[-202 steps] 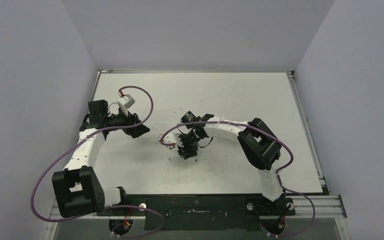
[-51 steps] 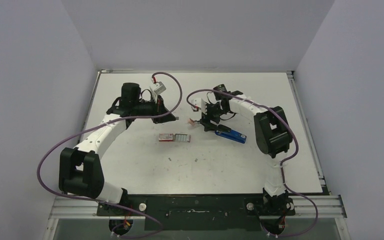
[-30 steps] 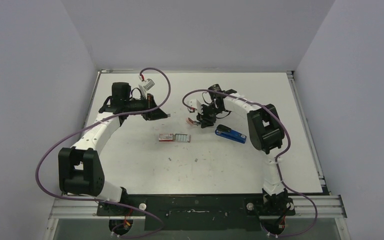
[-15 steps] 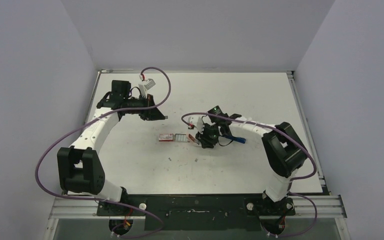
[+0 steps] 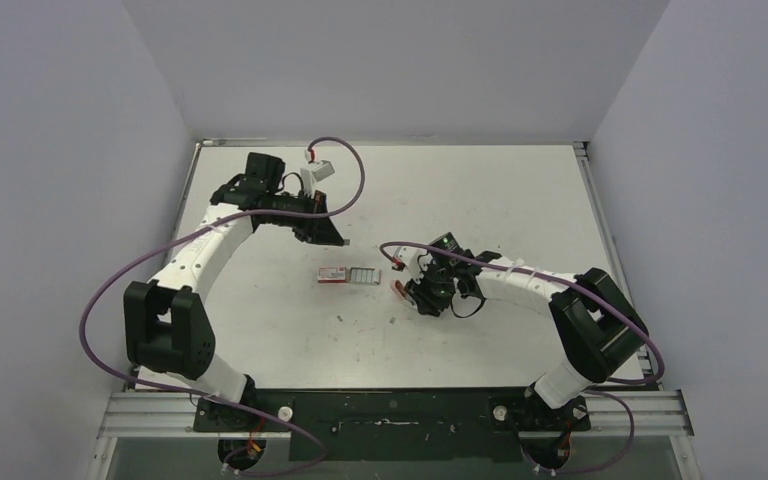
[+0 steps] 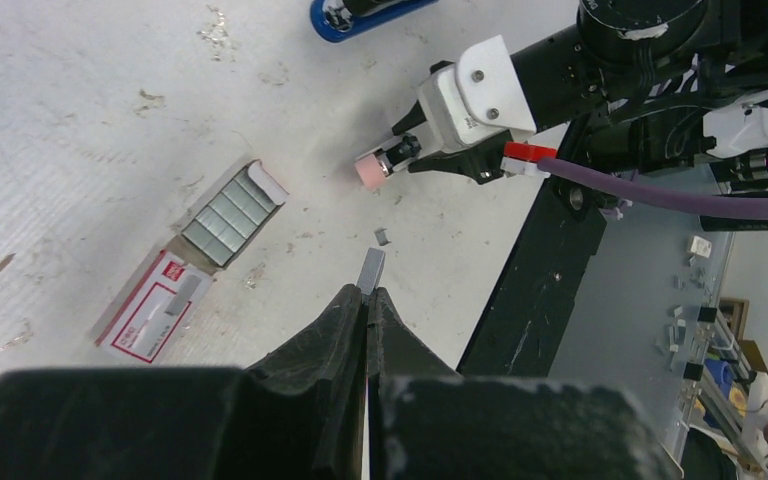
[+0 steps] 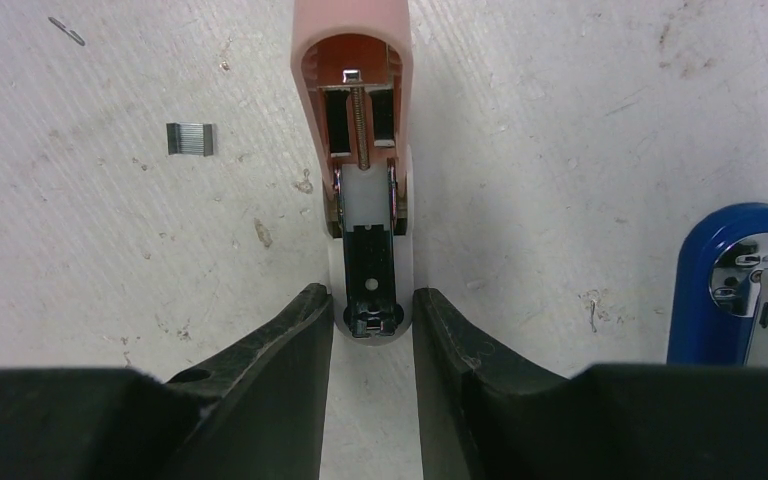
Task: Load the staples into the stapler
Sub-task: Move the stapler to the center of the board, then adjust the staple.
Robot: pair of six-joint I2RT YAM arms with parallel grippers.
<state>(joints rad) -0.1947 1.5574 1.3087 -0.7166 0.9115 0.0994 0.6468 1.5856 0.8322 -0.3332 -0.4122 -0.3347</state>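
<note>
staples (image 6: 228, 212) lie as grey strips in the slid-out tray of the red-and-white box (image 6: 155, 315) on the table (image 7: 110, 250), between the two arms; the left gripper (image 6: 368, 293) hangs off to one side of the box, its fingers pressed together on one short staple strip (image 6: 371, 270) that sticks out past the tips; the right gripper (image 7: 370, 297) pinches the white end of a pink piece (image 7: 352, 18) with a spring inside; the blue stapler (image 7: 725, 285) lies on the table just beside that gripper, untouched; a short loose strip (image 7: 189, 138) lies near the pink piece.
</note>
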